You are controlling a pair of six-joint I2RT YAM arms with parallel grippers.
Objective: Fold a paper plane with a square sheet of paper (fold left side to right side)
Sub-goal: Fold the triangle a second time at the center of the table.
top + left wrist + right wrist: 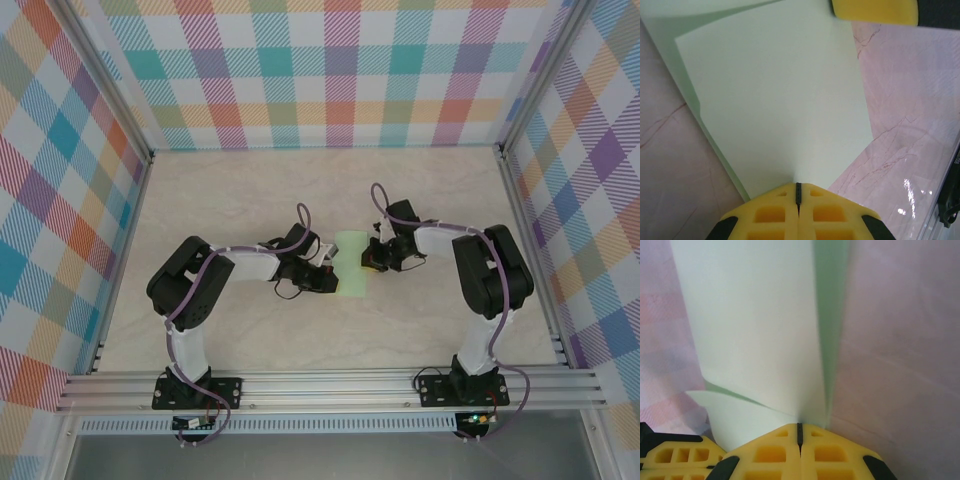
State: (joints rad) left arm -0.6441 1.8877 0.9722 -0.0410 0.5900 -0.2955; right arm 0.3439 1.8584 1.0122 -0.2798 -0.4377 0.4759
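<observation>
Top external view: the square sheet of paper [350, 262] is held at the centre of the table [250, 200]. The left gripper [328, 283] is closed on its 8 o'clock edge, the right gripper [372, 255] on its 3 o'clock edge. The sheet could be torn, or the crease skewed, by uneven pulling.

paper [351, 263]: on table [250, 340] centre | left pincer [330, 281]: its left | right pincer [372, 256]: its right
</observation>
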